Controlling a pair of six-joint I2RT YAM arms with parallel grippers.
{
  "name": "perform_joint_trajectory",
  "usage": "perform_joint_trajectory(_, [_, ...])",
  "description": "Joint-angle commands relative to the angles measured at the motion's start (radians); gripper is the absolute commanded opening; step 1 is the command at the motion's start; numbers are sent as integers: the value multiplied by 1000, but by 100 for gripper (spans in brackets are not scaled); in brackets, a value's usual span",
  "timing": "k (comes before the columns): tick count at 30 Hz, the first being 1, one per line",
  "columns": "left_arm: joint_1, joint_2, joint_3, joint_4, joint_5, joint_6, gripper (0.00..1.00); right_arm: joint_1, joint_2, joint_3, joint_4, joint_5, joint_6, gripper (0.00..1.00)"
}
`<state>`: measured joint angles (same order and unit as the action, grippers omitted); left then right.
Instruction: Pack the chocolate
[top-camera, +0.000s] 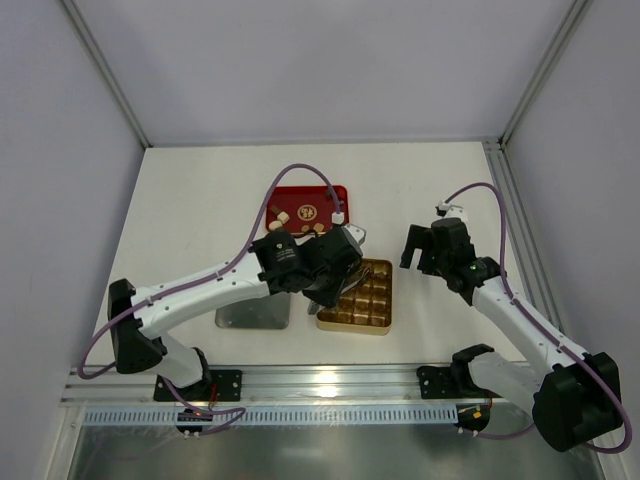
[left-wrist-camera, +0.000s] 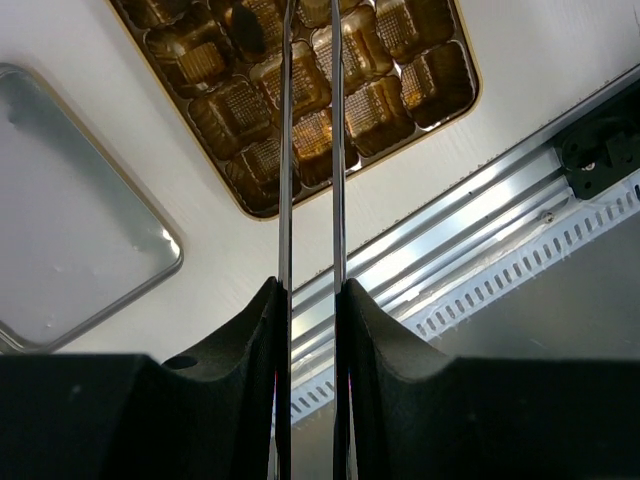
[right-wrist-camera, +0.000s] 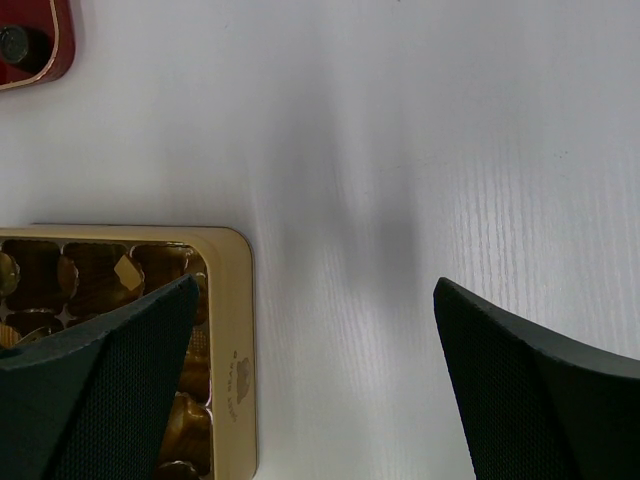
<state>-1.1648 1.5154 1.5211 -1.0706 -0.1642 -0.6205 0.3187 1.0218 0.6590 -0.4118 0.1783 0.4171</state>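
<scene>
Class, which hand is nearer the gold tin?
Left. The left hand hangs over the gold tin, at its left side; the right hand is off to its right.

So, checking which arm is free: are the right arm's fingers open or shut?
Open: the right fingers stand wide apart, with nothing held between them.

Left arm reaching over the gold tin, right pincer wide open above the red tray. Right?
No. The right pincer is wide open above the table beside the gold tin, not the red tray; the right wrist view shows that tray off in its corner. Rest stands.
</scene>
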Motion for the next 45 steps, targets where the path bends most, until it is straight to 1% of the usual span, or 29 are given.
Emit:
perform_joint_trajectory(1, [-6,-37,-13,58,-17,-28,27,-1,-3,33,28,6,5,100])
perform_joint_trajectory(11, [-10,-24,-25,86,-8,-30,29,-1,-2,27,30,7,3,100])
perform_joint_trajectory(34, [-12,-29,-41,92,0,-28,35,-3,1,27,28,1,2,100])
perform_joint_trajectory(37, [-12,-57,-39,103,-15,-31,34,-1,-2,30,21,-2,-1,100])
perform_joint_trajectory(39, [-9,-86,-27,103,-62,-27,34,-1,-6,36,16,-2,-1,100])
perform_joint_trajectory(40, [-4,-92,8,95,-81,-21,34,-1,-8,37,15,-2,-6,100])
perform_joint_trajectory(41, [5,-95,25,74,-98,-10,34,-1,-9,40,11,-5,-9,100])
perform_joint_trajectory(44, [101,-92,98,29,-127,21,36,-1,-12,42,14,-14,-14,100])
perform_joint_trajectory(45, [200,-87,115,21,-123,28,36,-1,-11,42,16,-20,-15,100])
